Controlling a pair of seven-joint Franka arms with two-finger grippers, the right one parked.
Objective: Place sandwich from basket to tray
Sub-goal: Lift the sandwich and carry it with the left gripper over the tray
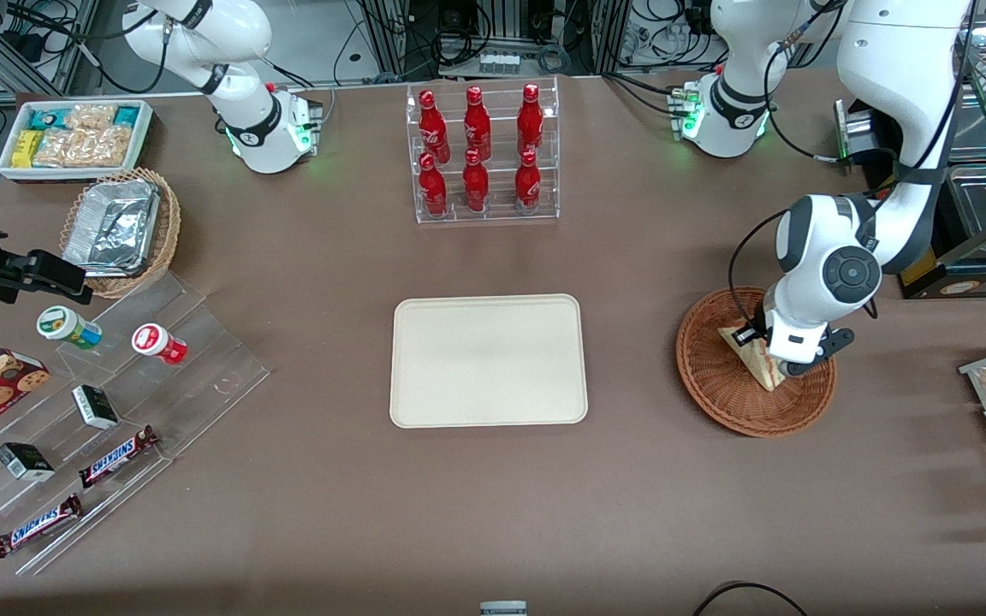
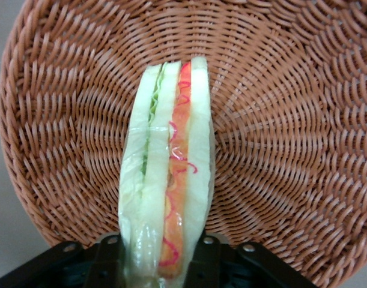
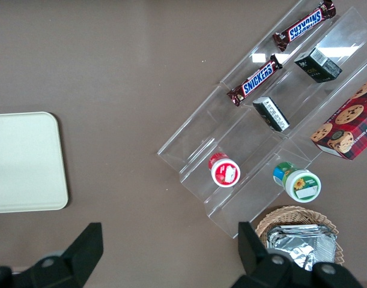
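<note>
One sandwich: a triangular wedge (image 1: 757, 364) of pale cream bread wrapped in clear film, lying in the basket toward the working arm's end of the counter; its cut edge shows red and green filling layers.
Gripper: the left arm's gripper (image 1: 780, 358) is low inside the basket, right at the sandwich.
Fingers: in the left wrist view the black fingers (image 2: 210, 261) sit close on either side of the wedge's near end and look pressed against the film, so the sandwich appears to be held between them.
Basket: a round, shallow bowl (image 1: 711, 387) of reddish-brown woven wicker with a ridged, springy-looking weave, to the right of the tray in the front view.
Tray: a flat cream-beige rectangle (image 1: 488, 360) with rounded corners and a low rim, smooth and matte, in the middle of the counter, well apart from the basket and with nothing on it.
Risk, slipping: the film looks slick and the bread soft; a grip on only the narrow end could let the wedge slide out or droop during a lift.
Risk, crushing: squeezing harder would likely flatten the bread and push out the filling.
Risk, snagging: the basket's raised rim could catch the wedge's trailing corner if it is carried out too low.
Farther off: red bottles (image 1: 478, 151) in a clear rack near the counter's back edge.
</note>
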